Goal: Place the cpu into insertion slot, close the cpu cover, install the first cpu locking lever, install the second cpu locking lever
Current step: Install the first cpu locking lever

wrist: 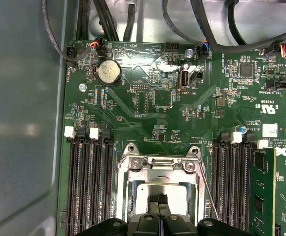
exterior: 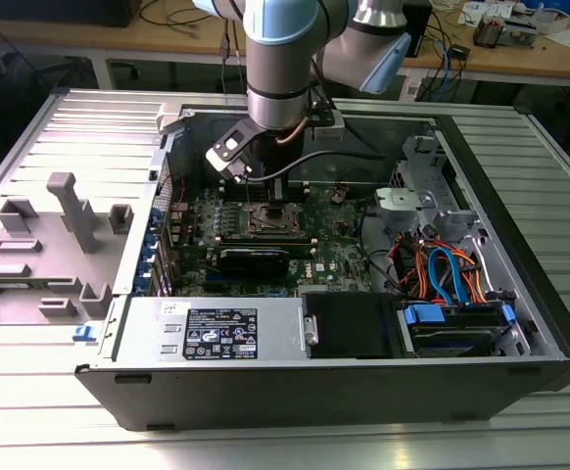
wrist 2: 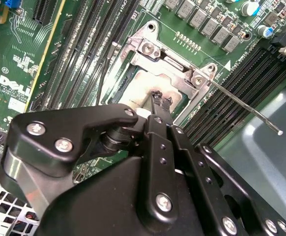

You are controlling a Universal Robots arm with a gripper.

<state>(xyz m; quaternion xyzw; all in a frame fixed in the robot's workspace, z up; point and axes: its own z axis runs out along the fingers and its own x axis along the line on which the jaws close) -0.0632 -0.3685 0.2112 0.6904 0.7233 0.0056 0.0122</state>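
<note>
Exterior view: a pale blue and silver arm (exterior: 280, 59) drops straight down into an open black tower case (exterior: 265, 401) lying on a ribbed metal table (exterior: 30, 411). Its gripper (exterior: 268, 204) is over the far half of the green board (exterior: 339, 250), and grey plastic fixtures (exterior: 70, 211) stand on the exterior view's left. Both wrist views bring out what that one cannot: the cpu (wrist: 145, 191), a dull grey square, sits in the slot (wrist 2: 131, 73), with the silvery cover (wrist: 157, 171) lying flat around it and the chip showing through its window. Matte black fingers (wrist 2: 157, 142), studded with screws, are pressed together with nothing between them, their tips on or just above the chip's top. The second wrist view shows a thin wire lever (wrist 2: 241, 104) angling free of the socket across long black memory slots (wrist 2: 251, 64).
</note>
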